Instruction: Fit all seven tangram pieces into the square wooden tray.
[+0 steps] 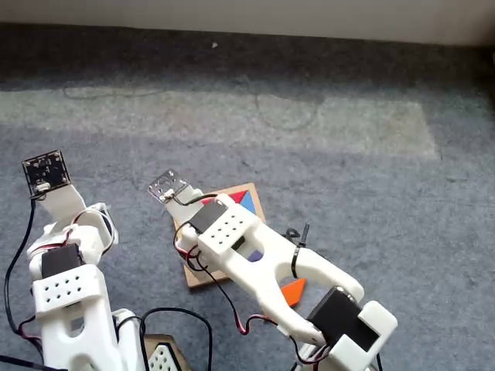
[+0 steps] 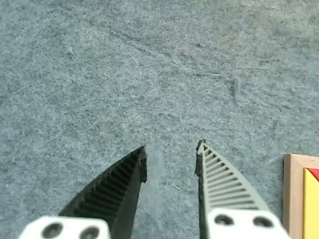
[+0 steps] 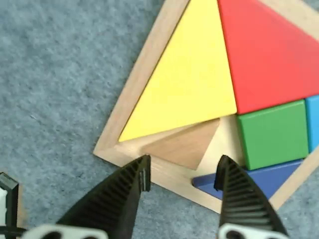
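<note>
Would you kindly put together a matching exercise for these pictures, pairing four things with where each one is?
Things:
1. yellow triangle
2. green square
3. orange piece
4. left gripper

Places:
A. on the carpet, outside the tray
B. open above bare carpet, near the tray
C. in the tray, between the red triangle and the dark blue piece
D. in the tray, one edge along its rim

Pairs: 1-D, 2-C, 3-A, 4-B.
</note>
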`<move>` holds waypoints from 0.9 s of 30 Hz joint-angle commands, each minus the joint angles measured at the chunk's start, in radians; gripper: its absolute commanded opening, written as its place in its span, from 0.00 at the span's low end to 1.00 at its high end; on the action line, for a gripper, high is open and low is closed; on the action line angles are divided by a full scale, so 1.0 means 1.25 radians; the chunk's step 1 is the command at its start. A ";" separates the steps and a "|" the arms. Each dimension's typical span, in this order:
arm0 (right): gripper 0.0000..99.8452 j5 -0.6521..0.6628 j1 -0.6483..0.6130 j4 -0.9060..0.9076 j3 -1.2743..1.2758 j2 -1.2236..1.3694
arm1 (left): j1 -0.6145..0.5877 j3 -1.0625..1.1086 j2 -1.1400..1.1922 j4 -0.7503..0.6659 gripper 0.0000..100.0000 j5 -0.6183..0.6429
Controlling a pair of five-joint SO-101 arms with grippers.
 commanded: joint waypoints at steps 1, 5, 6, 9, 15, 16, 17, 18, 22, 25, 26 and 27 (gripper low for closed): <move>0.22 -0.026 -0.013 -0.028 -0.034 -0.004 | -0.009 -0.003 -0.012 -0.015 0.17 0.009; 0.22 -0.037 -0.013 -0.029 -0.034 -0.003 | -0.013 -0.003 -0.012 -0.015 0.17 0.009; 0.22 -0.037 -0.013 -0.029 -0.033 -0.003 | -0.013 -0.003 -0.012 -0.015 0.17 0.009; 0.22 -0.037 -0.013 -0.029 -0.026 -0.003 | -0.013 -0.003 -0.012 -0.015 0.17 0.009; 0.22 -0.037 -0.013 -0.093 0.035 -0.003 | -0.013 -0.003 -0.012 -0.015 0.17 0.009; 0.22 -0.037 -0.013 -0.093 0.039 -0.003 | -0.013 -0.003 -0.012 -0.015 0.17 0.009; 0.22 -0.037 -0.013 -0.093 0.041 -0.003 | -0.013 -0.003 -0.012 -0.015 0.17 0.009; 0.22 -0.037 -0.014 -0.094 0.044 -0.003 | -0.013 -0.003 -0.012 -0.015 0.17 0.009; 0.22 -0.037 -0.028 -0.095 0.045 -0.003 | -0.013 -0.003 -0.012 -0.015 0.17 0.009; 0.22 -0.037 -0.028 -0.096 0.057 -0.002 | -0.013 -0.003 -0.012 -0.015 0.17 0.009; 0.22 -0.037 -0.025 -0.098 0.061 -0.002 | -0.013 -0.003 -0.012 -0.015 0.17 0.009; 0.22 -0.034 -0.024 -0.101 0.067 -0.002 | -0.013 -0.003 -0.012 -0.015 0.17 0.009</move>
